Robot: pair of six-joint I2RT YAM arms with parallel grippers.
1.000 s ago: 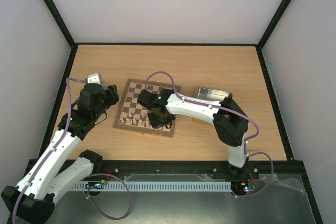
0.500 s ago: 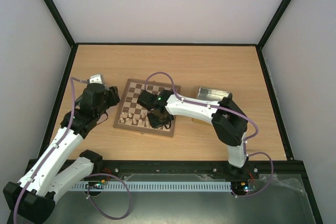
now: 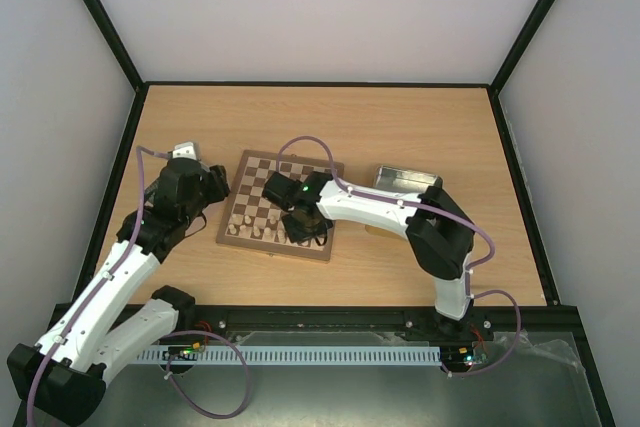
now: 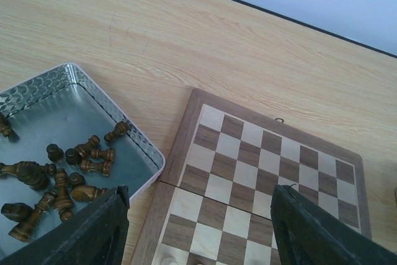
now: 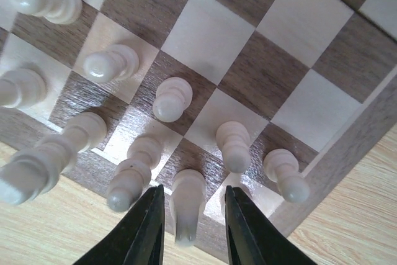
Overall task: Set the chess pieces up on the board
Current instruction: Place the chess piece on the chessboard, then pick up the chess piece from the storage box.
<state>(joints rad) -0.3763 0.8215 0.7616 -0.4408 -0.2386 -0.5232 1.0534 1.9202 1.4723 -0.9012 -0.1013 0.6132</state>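
The chessboard (image 3: 262,179) lies at mid-table. Several pale pieces (image 5: 170,98) stand on its two near rows. My right gripper (image 5: 193,198) hovers over the board's near right corner (image 3: 307,230). Its jaws are open on either side of a pale piece (image 5: 187,206) on the edge row, with a gap on both sides. My left gripper (image 4: 200,197) is wide open and empty above the board's left edge (image 4: 260,153), shown in the top view too (image 3: 212,187). Several dark pieces (image 4: 80,166) lie in a grey metal tray (image 4: 43,85).
The grey tray sits just left of the board, partly hidden by my left arm (image 3: 180,150). A second metal tin (image 3: 405,180) stands right of the board behind my right arm. Bare wooden table lies beyond the board.
My left arm has shifted slightly by the board's left edge. My right gripper has stayed over the near right corner, barely moving.
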